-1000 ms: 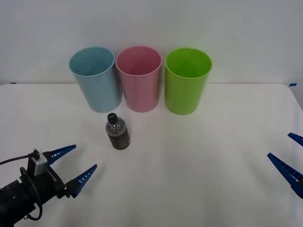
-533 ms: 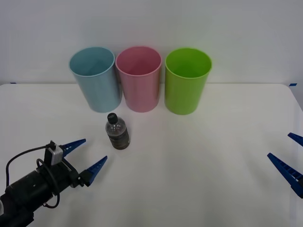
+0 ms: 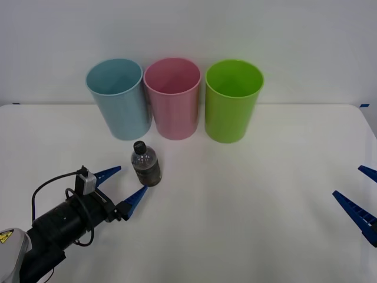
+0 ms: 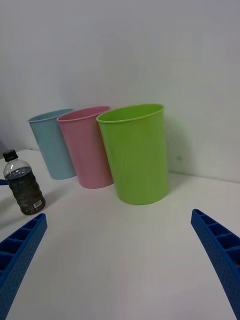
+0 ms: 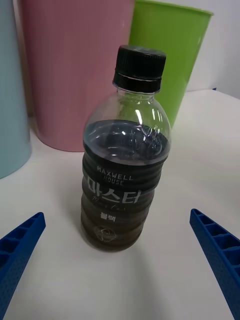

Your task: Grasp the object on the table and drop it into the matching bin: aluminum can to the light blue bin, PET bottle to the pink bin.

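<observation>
A small clear PET bottle (image 3: 145,164) with a black cap and dark brown label stands upright on the white table (image 3: 247,206), in front of the pink bin (image 3: 172,98). The light blue bin (image 3: 118,98) stands to the pink bin's left. My left gripper (image 3: 122,184) is open just short of the bottle, one fingertip on each side of its near face, not touching. The left wrist view has the bottle (image 5: 125,165) centred between the open fingers (image 5: 20,245), with the pink bin (image 5: 75,70) behind. My right gripper (image 3: 360,197) waits open at the table's right edge.
A lime green bin (image 3: 232,100) stands right of the pink bin, all three in a row against the white back wall. The right wrist view looks across at the green bin (image 4: 135,152), pink bin (image 4: 87,147), light blue bin (image 4: 52,145) and bottle (image 4: 24,185).
My left arm has moved forward and to the right, bringing its open fingers from well short of the bottle up to its near side. The bottle and right arm have not moved.
</observation>
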Available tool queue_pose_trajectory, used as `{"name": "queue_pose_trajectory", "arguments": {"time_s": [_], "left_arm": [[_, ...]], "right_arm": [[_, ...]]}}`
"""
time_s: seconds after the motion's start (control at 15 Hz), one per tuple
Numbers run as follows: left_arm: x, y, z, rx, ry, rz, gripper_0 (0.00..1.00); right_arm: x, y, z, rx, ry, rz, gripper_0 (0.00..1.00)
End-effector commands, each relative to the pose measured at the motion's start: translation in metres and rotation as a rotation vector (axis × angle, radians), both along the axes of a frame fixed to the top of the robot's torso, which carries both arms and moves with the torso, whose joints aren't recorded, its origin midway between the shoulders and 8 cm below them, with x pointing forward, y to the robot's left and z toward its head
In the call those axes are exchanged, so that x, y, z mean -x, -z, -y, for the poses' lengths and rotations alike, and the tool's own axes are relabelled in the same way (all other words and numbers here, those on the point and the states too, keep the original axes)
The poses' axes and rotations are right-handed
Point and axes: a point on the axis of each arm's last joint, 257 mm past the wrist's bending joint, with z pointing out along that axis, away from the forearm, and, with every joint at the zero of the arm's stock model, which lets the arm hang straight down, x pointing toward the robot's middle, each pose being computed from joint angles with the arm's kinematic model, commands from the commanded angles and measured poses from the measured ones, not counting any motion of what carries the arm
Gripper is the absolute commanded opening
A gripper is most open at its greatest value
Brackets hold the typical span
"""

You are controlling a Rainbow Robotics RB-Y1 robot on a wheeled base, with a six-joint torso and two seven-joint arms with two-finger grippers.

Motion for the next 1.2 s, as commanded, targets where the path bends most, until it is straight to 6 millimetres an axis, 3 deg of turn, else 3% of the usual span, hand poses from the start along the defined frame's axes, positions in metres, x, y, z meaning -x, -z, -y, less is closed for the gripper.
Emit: {"name": "queue_pose_trajectory", "arguments": {"time_s": [0.07, 0.4, 1.2], "left_arm": [[-0.009, 0.004, 0.012, -0.012, -0.004, 0.002, 1.00], [-0.029, 0.008, 0.031, -0.007, -0.017, 0.007, 1.00], [-0.052, 0.007, 0.047, -0.024, -0.075, 0.029, 1.00]], "right_arm": [[0.000, 0.000, 0.000, 0.000, 0.000, 0.000, 1.00], [0.000, 0.000, 0.000, 0.000, 0.000, 0.000, 1.00], [0.000, 0.000, 0.000, 0.000, 0.000, 0.000, 1.00]]}}
